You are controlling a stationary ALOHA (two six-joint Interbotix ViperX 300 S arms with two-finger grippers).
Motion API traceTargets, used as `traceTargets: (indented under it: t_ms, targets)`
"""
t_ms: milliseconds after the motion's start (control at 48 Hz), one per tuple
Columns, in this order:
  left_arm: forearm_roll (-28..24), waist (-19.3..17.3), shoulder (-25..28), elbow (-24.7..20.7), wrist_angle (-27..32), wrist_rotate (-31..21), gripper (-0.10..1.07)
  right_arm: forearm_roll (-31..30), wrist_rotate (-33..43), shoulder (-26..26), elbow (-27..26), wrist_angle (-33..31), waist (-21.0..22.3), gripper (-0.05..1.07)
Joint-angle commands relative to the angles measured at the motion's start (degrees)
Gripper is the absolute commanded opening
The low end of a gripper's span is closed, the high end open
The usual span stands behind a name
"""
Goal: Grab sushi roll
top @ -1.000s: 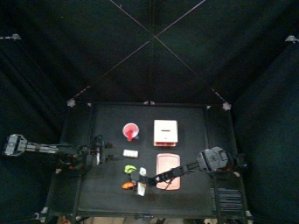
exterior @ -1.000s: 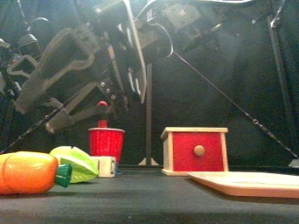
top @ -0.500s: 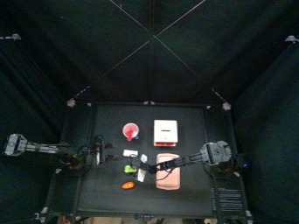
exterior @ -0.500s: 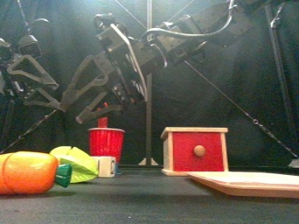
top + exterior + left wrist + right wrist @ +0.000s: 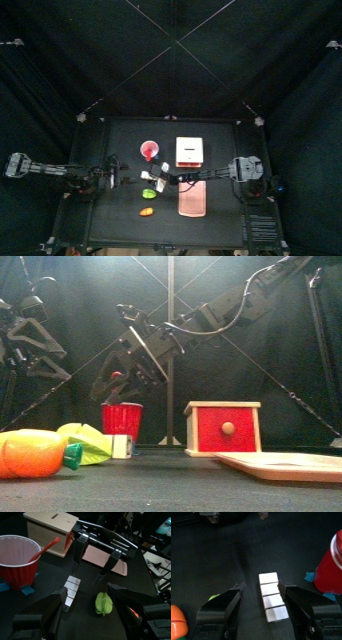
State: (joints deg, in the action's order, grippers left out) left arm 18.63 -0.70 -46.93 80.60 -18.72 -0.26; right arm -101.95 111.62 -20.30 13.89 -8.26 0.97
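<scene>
The sushi roll (image 5: 271, 598) is a small white segmented chunk lying on the black table beside the red cup (image 5: 333, 562). It also shows in the left wrist view (image 5: 70, 588), the top view (image 5: 151, 177) and the front view (image 5: 120, 446). My right gripper (image 5: 262, 587) is open over it, with both jaws still well above it and neither touching. This gripper also shows in the left wrist view (image 5: 92, 559) and the top view (image 5: 162, 183). My left gripper (image 5: 87, 594) is open and empty, resting at the table's left (image 5: 110, 180).
A green item (image 5: 102, 603) and an orange item (image 5: 144, 212) lie near the roll, toward the table's front. A red and white box (image 5: 190, 150) stands behind the pink board (image 5: 191, 203). A red stick stands in the cup.
My right arm has reached from the table's right side across the board toward the left, and now hangs over the sushi roll. The left arm has not moved.
</scene>
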Motion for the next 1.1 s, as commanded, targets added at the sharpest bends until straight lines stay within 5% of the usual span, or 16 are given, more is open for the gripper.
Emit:
traceTargets:
  t_ms: [0, 1083]
  targets:
    - [0.09, 0.26, 0.09, -1.32, -0.18, -0.09, 0.97, -0.35, 0.00, 1.05, -0.62, -0.53, 0.35, 0.89]
    - [0.09, 0.18, 0.09, -1.05, -0.26, 0.00, 0.97, -0.26, 0.00, -5.01, -1.23, -0.26, 2.81, 0.89]
